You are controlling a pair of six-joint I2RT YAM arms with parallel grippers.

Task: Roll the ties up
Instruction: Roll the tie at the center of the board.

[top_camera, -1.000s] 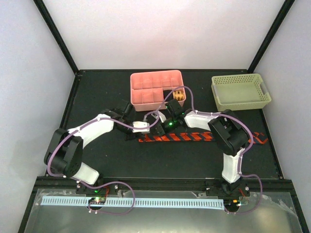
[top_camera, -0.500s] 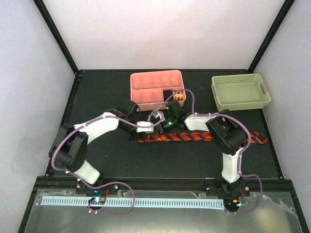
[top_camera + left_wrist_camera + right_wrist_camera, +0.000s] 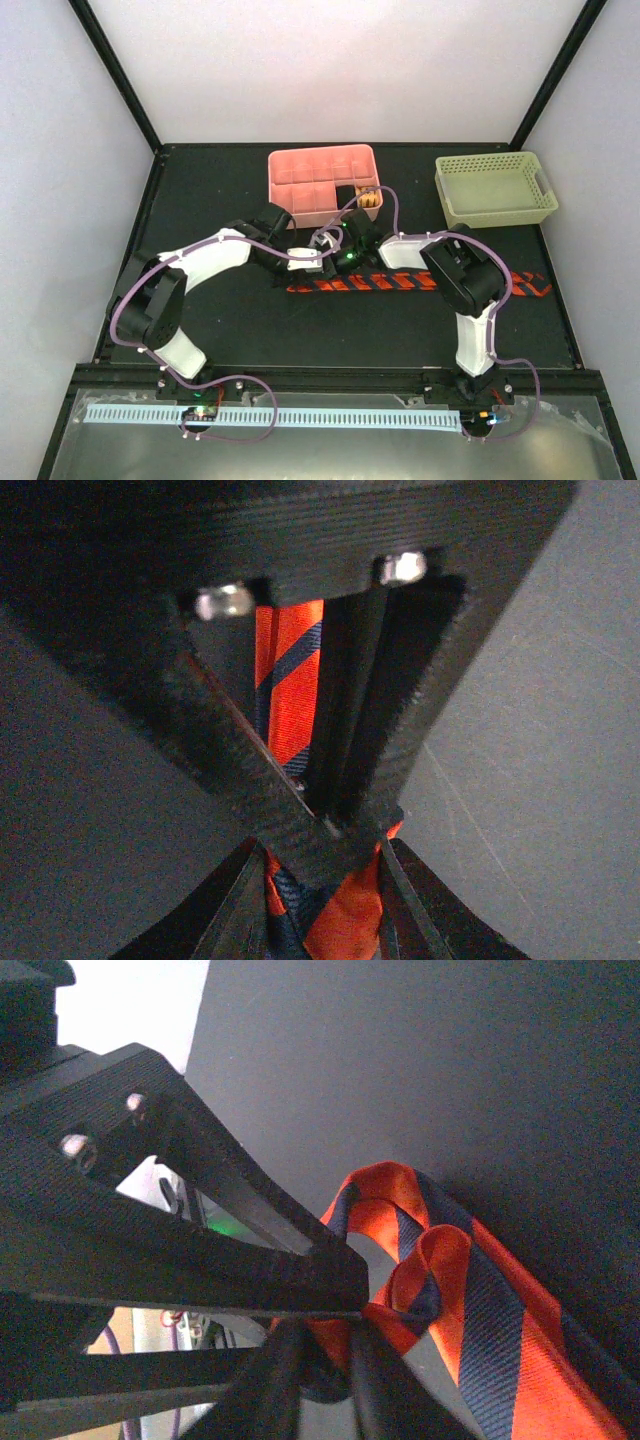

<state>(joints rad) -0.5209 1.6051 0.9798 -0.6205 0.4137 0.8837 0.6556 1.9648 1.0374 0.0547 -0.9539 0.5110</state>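
Table: black, walled at the left, top and right of the top view.

Tie: lies flat across centre-right. Its far end is near the table's right edge. Its near end is at frame centre, where both grippers meet.

Progress (judged): the roll is barely begun. The right wrist view shows only 1 or 2 loose folds at the tie's end, so almost the whole length is left to wind.

Tray, upper centre: a small orange striped bundle sits in its lower right compartment. It is probably 1 tie already rolled, but too small to confirm.

Basket, upper right: well apart from the work.

Left gripper: clenched, with tie fabric pinched between its fingers in its wrist view.

Right gripper: clamped on the folded end.

Room:
- Open table lies below the tie, in the lower half of the frame.
- The tray is just above the grippers, so margin is thin that way.
- The grippers work tip to tip, so contact between them is the likely hazard.
- Winding should draw the far end away from the right edge.
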